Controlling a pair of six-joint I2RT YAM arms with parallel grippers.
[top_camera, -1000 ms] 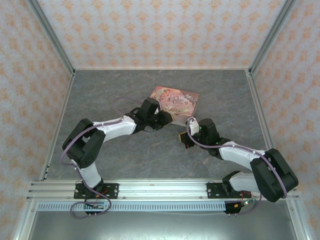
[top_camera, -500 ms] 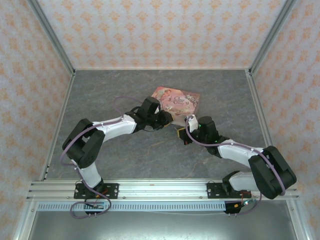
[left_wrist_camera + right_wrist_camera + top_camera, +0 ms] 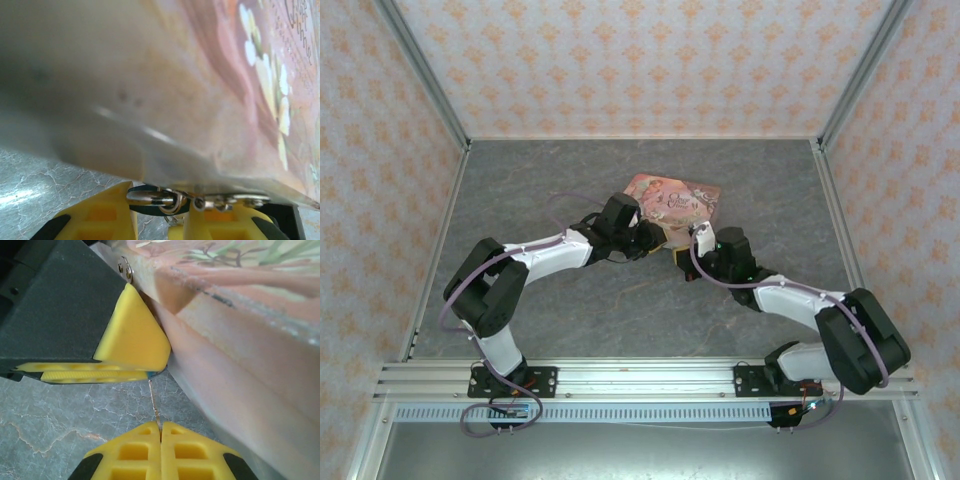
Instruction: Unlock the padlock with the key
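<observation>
Starting from the left: the left gripper has its yellow fingers closed on the padlock. You can see the teal body wedged between them, tucked right under the front edge of the pink tin. The shackle looks shut to me, and it sits right against the little metal latch hardware on the tin. I can't tell if it's actually threaded through.

Moving right, the right gripper is squeezed tight on the key, which is just a thin sliver sticking up out of the fingertips. Its tip reaches the sliver of teal under the other arm's yellow pad. Whether it's in the keyhole or only touching, I can't tell.

So my read is that both grabs are done and the key is lined up or just going in. Seating it fully, turning it and popping the shackle are what's left.

The tin's lid looks closed, so there's no way to see what's inside. It's sitting on the grey table.
</observation>
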